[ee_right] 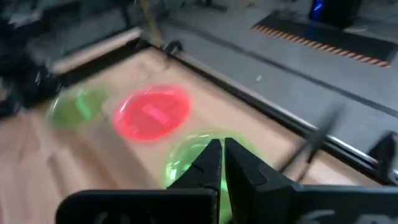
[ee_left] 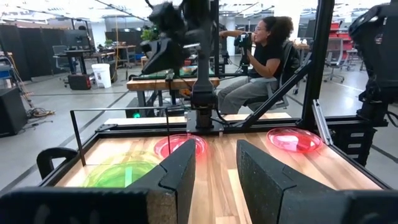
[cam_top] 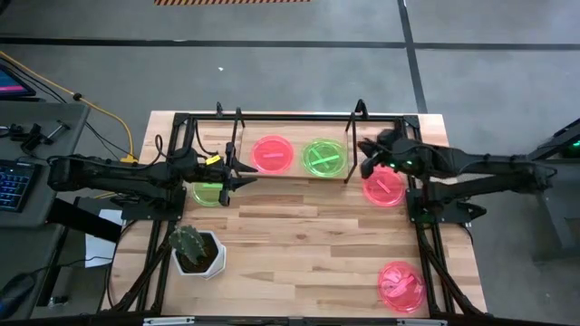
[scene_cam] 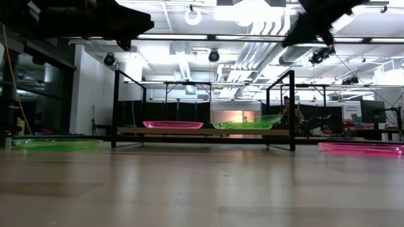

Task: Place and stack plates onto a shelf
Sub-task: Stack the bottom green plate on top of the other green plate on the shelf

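The low light-wood shelf with thin black upright rods [cam_top: 299, 172] sits toward twelve o'clock on the pale wooden surface [cam_top: 308, 244]. On it lie round translucent plastic plates side by side: a pink-red plate [cam_top: 272, 153] and, at its three o'clock, a stack of two neon green plates [cam_top: 323, 158], which tilts slightly in the low view [scene_cam: 247, 123]. Off the shelf, a third green plate [cam_top: 208, 193] lies at its eight o'clock, a second pink-red plate [cam_top: 384, 186] at its four o'clock, and a third pink-red plate [cam_top: 401, 284] well apart near the surface's five o'clock corner. The left pincer [cam_top: 243, 174] hovers beside the shelf's nine o'clock end, fingers parted and empty. The right pincer [cam_top: 366, 159] hangs by the shelf's three o'clock end, fingers nearly together, gripping nothing. A white pot with a cactus [cam_top: 198, 252] stands at seven o'clock.
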Controlling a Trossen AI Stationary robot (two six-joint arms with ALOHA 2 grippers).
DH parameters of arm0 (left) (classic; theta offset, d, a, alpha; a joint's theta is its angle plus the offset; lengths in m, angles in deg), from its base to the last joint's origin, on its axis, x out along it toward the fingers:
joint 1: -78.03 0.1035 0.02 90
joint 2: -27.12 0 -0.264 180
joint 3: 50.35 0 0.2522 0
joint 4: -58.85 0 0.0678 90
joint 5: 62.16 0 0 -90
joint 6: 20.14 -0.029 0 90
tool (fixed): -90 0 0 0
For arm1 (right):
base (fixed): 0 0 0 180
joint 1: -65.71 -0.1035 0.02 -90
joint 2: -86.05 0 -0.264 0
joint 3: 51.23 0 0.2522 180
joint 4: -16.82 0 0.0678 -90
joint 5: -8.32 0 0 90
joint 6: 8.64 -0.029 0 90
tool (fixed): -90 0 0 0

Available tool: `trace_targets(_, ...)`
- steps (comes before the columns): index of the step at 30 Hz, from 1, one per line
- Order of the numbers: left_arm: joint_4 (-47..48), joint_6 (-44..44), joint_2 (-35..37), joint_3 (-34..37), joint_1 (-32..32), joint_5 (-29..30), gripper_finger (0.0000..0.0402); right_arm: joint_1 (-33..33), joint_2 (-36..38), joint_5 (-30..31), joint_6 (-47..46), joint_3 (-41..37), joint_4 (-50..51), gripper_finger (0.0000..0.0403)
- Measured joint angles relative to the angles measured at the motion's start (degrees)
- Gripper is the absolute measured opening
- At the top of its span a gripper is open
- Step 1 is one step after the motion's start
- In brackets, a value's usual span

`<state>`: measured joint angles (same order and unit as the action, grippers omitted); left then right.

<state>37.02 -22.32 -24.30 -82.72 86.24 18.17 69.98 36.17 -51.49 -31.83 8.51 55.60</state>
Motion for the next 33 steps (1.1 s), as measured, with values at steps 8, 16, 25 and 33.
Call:
trace_targets(8,-0.33,0.01,-0.02,0.00,0.00,0.00,0.0105,-3.82,-29.09,-13.14,4.19,26.51,19.20,0.0000)
trace_targets(16,1.27,0.17,-0.02,0.00,0.00,0.00,0.0105,-5.57,-49.06,-18.84,2.34,44.31,44.97,0.0000)
trace_targets(25,1.38,0.55,-0.02,0.00,0.00,0.00,0.0105,-3.66,-56.99,-21.02,-3.48,40.41,47.87,0.0000)
trace_targets(33,1.38,0.46,-0.02,0.00,0.00,0.00,0.0105,-0.21,-57.77,-13.59,-10.43,36.81,47.51,0.0000)
